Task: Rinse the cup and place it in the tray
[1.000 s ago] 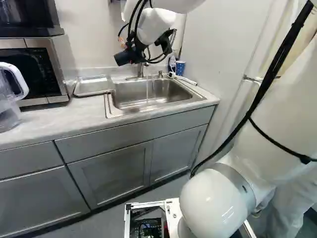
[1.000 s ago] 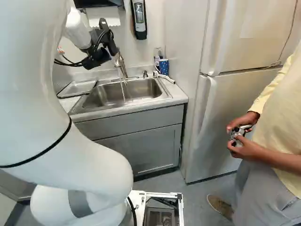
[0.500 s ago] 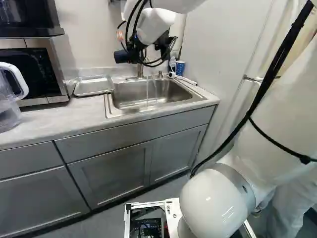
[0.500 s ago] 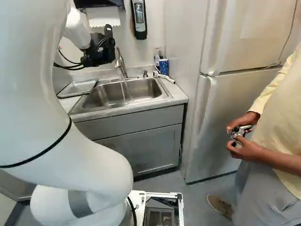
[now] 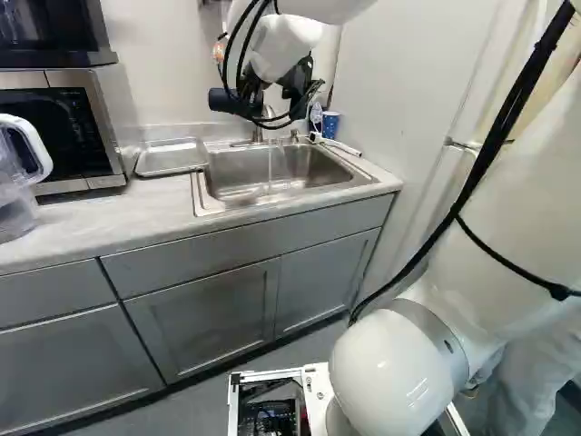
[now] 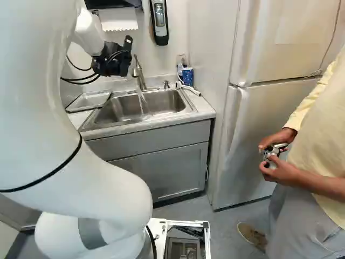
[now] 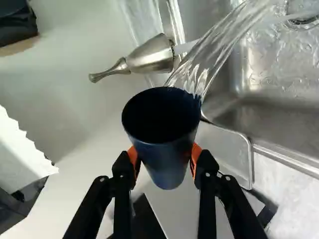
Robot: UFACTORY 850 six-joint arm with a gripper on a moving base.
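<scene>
In the right base view my black gripper (image 6: 119, 60) hangs over the left side of the sink (image 6: 135, 108), near the tap (image 6: 138, 73). Seen from the wrist, the gripper (image 7: 165, 157) is shut on a dark blue cup (image 7: 167, 172), an orange pad on each side. The cup's open mouth faces the wrist camera. A broad sheet of water (image 7: 217, 50) stretches from its rim toward the basin, beside the metal tap spout (image 7: 152, 54). The metal tray (image 5: 171, 156) lies on the counter left of the sink; part of it shows beyond the cup in the wrist view.
A patterned blue cup (image 5: 330, 122) and a bottle (image 6: 181, 63) stand at the sink's back corner. The microwave (image 5: 64, 127) and a clear pitcher (image 5: 23, 182) are farther left. Paper towel (image 6: 118, 19) hangs above the sink. A person (image 6: 307, 156) stands at the right, holding a controller.
Over the sink my gripper has turned and tilted, its front end shifting slightly in both base views. The water stream below it has changed shape. The base has stayed still.
</scene>
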